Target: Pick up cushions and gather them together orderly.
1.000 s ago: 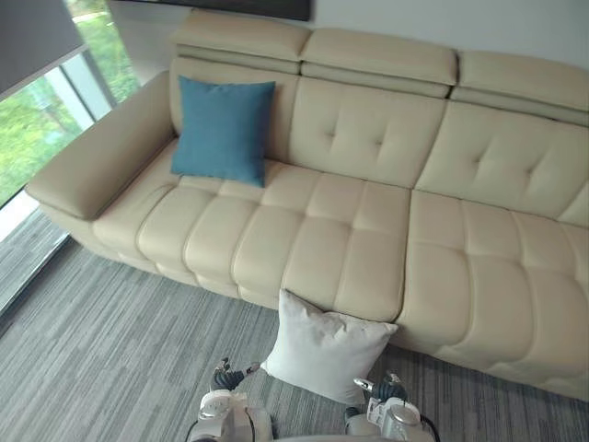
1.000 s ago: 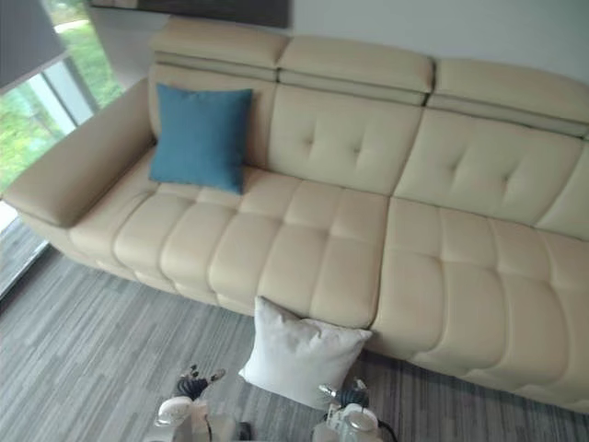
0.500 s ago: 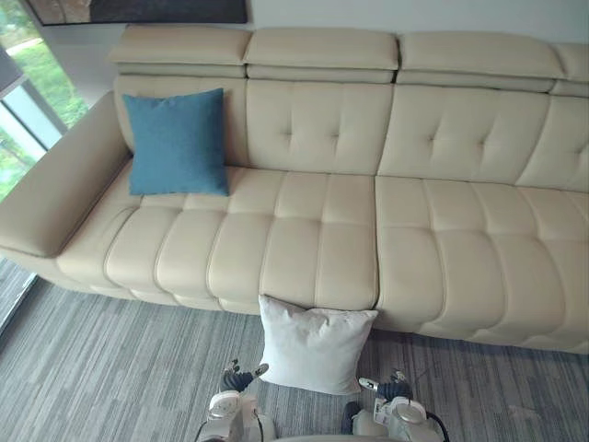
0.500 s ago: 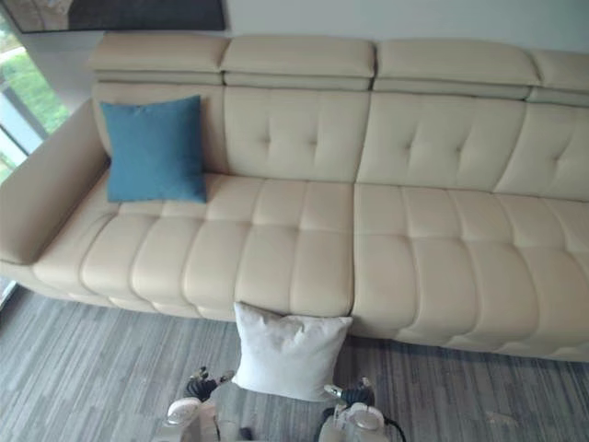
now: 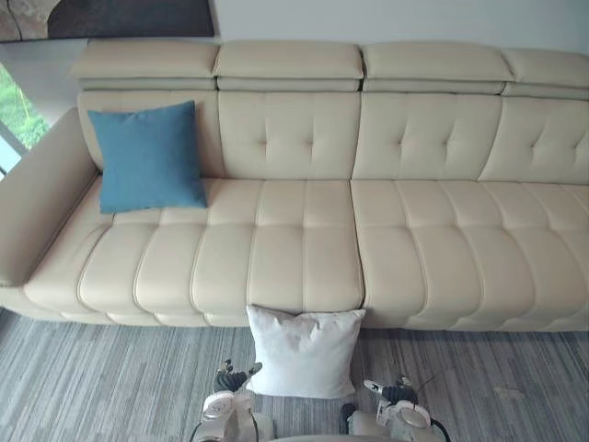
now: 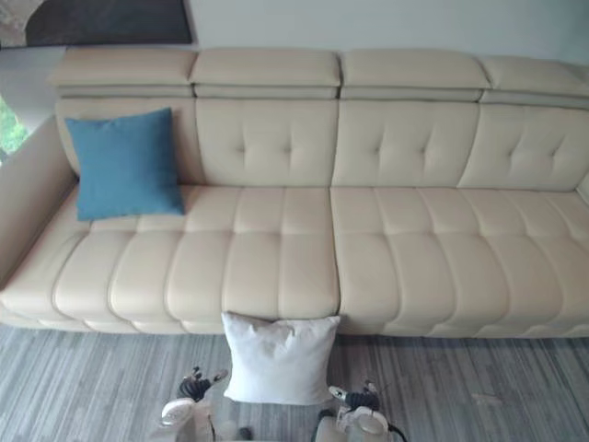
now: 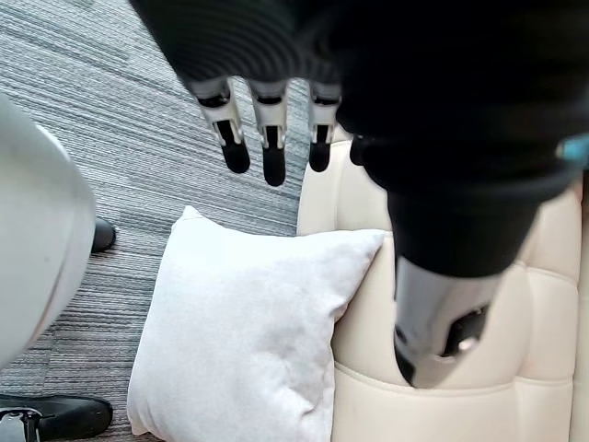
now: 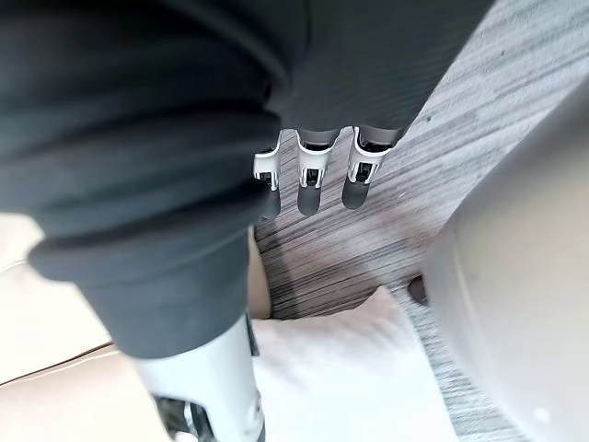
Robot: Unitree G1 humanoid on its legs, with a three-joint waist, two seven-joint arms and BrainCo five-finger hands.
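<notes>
— Where are your hands at this moment?
— Low in front of me. My left hand (image 7: 272, 147) hangs with the fingers straight and loose and the thumb apart, and it holds nothing. My right hand (image 8: 311, 184) is the same, loose and empty. Both are above the carpet (image 5: 83, 387), one at each side of the white cushion (image 5: 304, 352), near it but not touching.
— And how does this cushion lie?
— It stands on the carpet and leans on the front of the sofa (image 5: 304, 249). The blue cushion (image 5: 147, 157) is further away, upright against the backrest at the left end, well apart from the white one.
— How do you take the white one well?
— I think I should bring both hands to its two side edges together and press evenly. It looks soft, so it can fold or slip if one hand pulls alone. Then I lift it straight up, clear of the seat edge, before carrying it. Beside the blue one I should set it upright, with the edges in line.
</notes>
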